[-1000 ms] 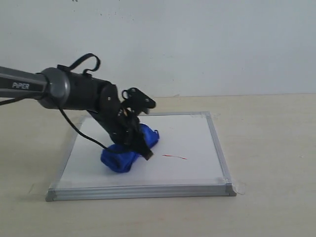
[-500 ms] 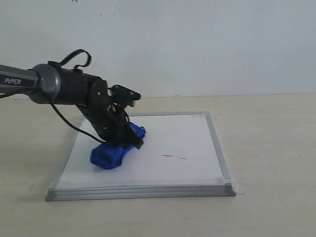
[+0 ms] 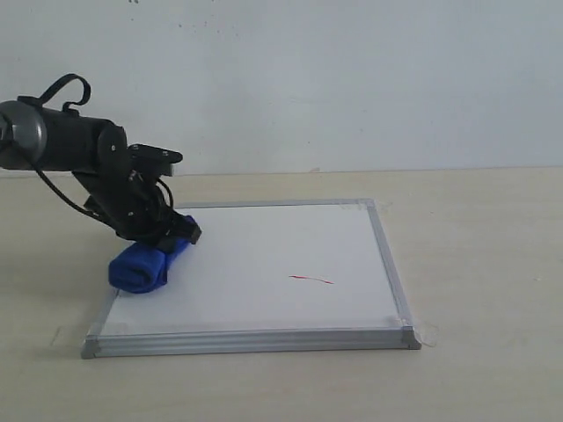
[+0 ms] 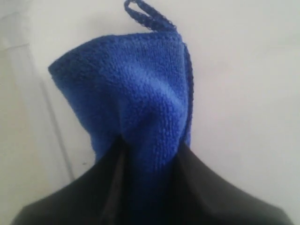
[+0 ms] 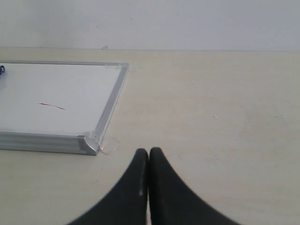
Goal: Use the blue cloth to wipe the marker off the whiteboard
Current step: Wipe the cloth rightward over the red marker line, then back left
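Note:
The whiteboard point(image 3: 264, 272) lies flat on the table, silver-framed. A short dark red marker line point(image 3: 311, 280) sits right of its middle, also seen as the marker line point(image 5: 51, 106) on the whiteboard point(image 5: 61, 93) in the right wrist view. The blue cloth point(image 3: 142, 266) rests rolled over the board's left edge. My left gripper point(image 3: 176, 236) is shut on the blue cloth point(image 4: 136, 98), pinching its middle between black fingers point(image 4: 206, 187). My right gripper point(image 5: 149, 152) is shut and empty, over bare table off the board's near right corner; it is outside the exterior view.
The light wooden table point(image 3: 475, 264) extends to the right of the board and in front of it. A white wall point(image 3: 352, 79) stands behind. A clear scrap of tape point(image 5: 108, 144) lies by the board's corner.
My left gripper has dragged the blue cloth leftward from the board's middle to its left edge, away from the marker line. A bit of red left of the line is gone.

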You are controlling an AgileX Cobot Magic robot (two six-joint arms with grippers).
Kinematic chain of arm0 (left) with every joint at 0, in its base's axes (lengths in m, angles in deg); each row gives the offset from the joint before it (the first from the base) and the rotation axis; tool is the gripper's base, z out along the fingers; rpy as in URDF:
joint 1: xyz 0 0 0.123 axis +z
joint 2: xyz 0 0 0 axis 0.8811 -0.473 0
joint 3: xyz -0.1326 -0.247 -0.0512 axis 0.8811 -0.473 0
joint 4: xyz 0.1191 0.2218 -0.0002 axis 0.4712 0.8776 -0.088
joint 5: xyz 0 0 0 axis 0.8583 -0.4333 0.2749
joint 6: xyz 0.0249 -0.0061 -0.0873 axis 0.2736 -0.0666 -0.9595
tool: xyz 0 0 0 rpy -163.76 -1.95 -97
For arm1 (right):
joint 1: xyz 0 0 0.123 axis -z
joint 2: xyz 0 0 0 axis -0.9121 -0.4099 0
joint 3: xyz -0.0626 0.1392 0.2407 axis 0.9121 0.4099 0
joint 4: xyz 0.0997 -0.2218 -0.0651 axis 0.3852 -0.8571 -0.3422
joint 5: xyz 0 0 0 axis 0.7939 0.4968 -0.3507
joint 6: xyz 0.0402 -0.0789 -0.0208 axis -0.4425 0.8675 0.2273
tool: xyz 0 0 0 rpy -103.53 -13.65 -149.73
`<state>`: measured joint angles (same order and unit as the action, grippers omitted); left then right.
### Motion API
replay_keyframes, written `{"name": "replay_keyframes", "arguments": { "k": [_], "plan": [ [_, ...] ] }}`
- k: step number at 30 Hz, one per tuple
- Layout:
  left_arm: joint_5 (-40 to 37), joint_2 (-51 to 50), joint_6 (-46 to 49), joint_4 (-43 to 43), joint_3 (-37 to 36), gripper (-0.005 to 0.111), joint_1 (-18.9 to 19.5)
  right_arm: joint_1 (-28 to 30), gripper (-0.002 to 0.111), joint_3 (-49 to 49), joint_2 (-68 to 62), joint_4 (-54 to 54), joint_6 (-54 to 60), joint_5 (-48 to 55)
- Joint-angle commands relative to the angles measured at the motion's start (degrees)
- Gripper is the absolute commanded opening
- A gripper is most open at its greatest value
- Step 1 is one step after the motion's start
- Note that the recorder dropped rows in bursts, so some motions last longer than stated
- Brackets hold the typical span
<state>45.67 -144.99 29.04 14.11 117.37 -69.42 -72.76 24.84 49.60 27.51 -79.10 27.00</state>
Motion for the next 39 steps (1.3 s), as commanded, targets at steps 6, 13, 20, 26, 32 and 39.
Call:
{"name": "replay_keyframes", "arguments": {
  "k": [6,13,20,26,32,39],
  "plan": [
    [0.2,-1.5,10.6,-14.6,0.9,0.004,-12.3,0.1,0.0,0.0,0.2,0.0,0.0,-0.5],
    [1.5,-1.5,2.3,-5.9,1.3,0.004,-8.9,0.1,0.0,0.0,0.2,0.0,0.0,-0.5],
    [-5.6,-2.0,-6.4,1.9,1.3,0.004,0.1,0.1,0.0,0.0,0.2,0.0,0.0,-0.5],
    [-7.7,-2.1,-0.5,-2.4,-1.0,0.004,-4.0,0.1,0.0,0.0,0.2,0.0,0.0,-0.5],
    [1.1,-1.9,2.1,-5.2,1.5,0.004,-9.6,0.1,0.0,0.0,0.2,0.0,0.0,-0.5],
    [2.4,-1.9,-0.3,-4.9,7.1,0.004,-4.5,0.1,0.0,0.0,0.2,0.0,0.0,-0.5]
  ]
}}
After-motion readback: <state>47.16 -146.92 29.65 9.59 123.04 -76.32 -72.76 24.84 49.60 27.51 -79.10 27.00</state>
